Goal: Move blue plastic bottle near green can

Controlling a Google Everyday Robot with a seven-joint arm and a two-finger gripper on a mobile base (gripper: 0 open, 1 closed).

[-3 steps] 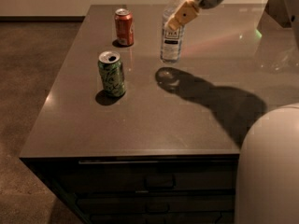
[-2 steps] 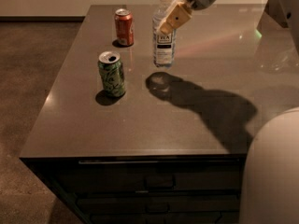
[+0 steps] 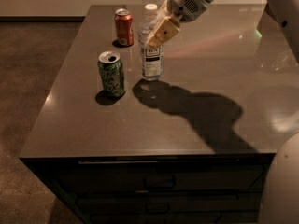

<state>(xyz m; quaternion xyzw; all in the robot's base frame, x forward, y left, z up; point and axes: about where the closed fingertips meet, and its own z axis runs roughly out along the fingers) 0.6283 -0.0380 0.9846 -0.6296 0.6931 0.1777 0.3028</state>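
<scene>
The claw (image 3: pixel 155 37) hung in from 1 o'clock, clamped on the upper part of the blue plastic bottle (image 3: pixel 152 62); the bottle hung upright near the green can (image 3: pixel 111 73), at its 2 o'clock, just above the dark worktop (image 3: pixel 140 129); an orange-red can (image 3: pixel 124 27) stood beyond.

Colours, dark tabletop (image 3: pixel 210 139)
Tan gripper (image 3: pixel 158 37), near far edge, grips blue plastic bottle (image 3: pixel 152 65), white-capped; green can (image 3: pixel 111 74) pale-swirled; orange-red can (image 3: pixel 124 28).

A single camera looks down at a slant from above the near edge of the surface (image 3: pixel 93 134), fairly close, facing the far wall. The tool (image 3: pixel 161 31) hangs at the far side, near centre, clasping the bottle (image 3: pixel 152 62).
</scene>
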